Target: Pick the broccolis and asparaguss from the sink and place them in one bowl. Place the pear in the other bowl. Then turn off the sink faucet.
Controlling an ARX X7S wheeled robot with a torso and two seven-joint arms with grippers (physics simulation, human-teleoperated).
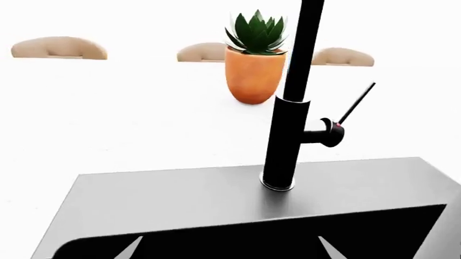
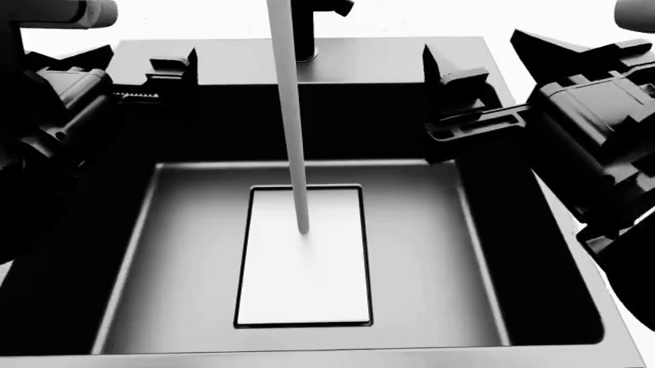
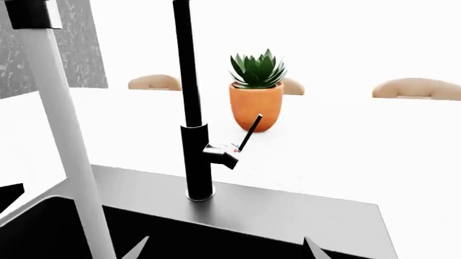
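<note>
Black sink (image 2: 532,253) filling the head view, basin floor bare apart from a pale rectangular panel (image 2: 304,257) at centre. No broccoli, asparagus or pear anywhere in the basin, and neither bowl in any view; impossible to say from here where they ended up. White stream of water (image 2: 291,130) falling from top centre onto the panel, so tap evidently on.

Faucet (image 1: 288,135) upright on the back rim, thin lever (image 1: 357,102) angled up and away from its side knob, towards the right of the left wrist view. Orange plant pot (image 1: 254,75) on the white worktop beyond, well apart from the post.

Left gripper (image 1: 226,251) poised over the basin's upper left corner, right gripper (image 3: 226,249) over the upper right, both short of the faucet. Jaws on each side spread wide, nothing between them.

Judging by the empty basin, only the shut-off likely left. Chief risk: a slim, slanted lever offering little to press on, so a jaw sliding off its tip, or nudging it the wrong way and strengthening the flow. Also possible: an arm crossing the stream or knocking the post, given how close both sit to the back rim.
</note>
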